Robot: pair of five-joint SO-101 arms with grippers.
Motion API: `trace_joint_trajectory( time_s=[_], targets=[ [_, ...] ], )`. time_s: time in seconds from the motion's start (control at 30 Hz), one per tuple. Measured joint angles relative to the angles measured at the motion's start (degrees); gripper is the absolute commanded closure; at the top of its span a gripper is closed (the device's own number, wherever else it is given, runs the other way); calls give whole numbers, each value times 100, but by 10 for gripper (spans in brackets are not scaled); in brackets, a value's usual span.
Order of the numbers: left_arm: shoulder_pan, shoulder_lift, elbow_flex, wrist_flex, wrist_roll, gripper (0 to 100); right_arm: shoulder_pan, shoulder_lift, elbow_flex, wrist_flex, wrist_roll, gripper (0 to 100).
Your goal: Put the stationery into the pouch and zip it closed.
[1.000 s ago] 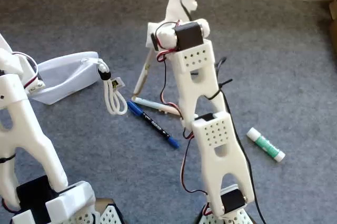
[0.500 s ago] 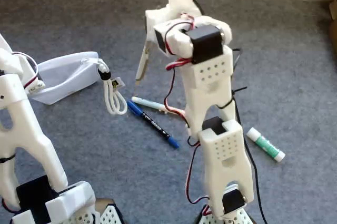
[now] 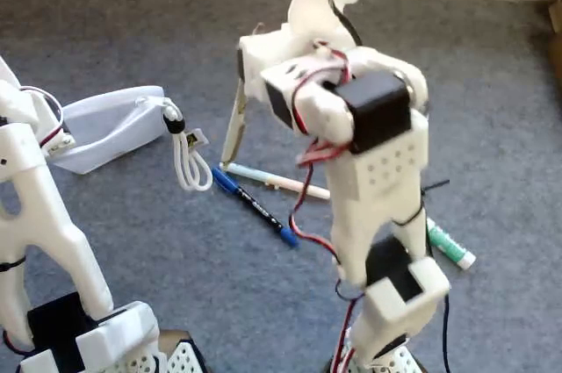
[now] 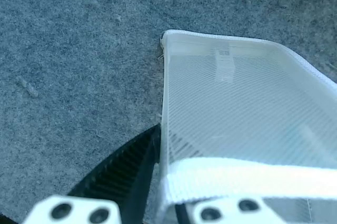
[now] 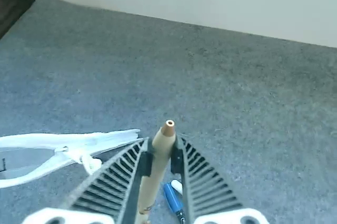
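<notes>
- Right wrist view: right fingers point(image 5: 202, 182) clamped on a tan pen point(image 5: 157, 162)
- left fingers point(image 4: 124, 168) pinching the edge of the white mesh pouch point(image 4: 237, 108)
- blue pen point(image 3: 255, 208) and glue stick point(image 3: 453, 250) lying loose

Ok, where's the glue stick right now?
In the high view the glue stick lies at the right, partly hidden behind the right arm, right of the blue pen.
</notes>
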Motion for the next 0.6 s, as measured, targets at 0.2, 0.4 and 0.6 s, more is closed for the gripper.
trace_joint_trajectory(
  time_s=[0.2, 0.4, 0.6],
  targets=[
    [0, 0, 0, 0, 0, 992, -343, -809, 853, 0, 0, 994],
    [0, 0, 0, 0, 0, 992, -536, -1512, 1952, 0, 0, 994],
    [0, 0, 0, 0, 0, 992, -677, -1881, 2022, -316, 0, 994]
  ],
)
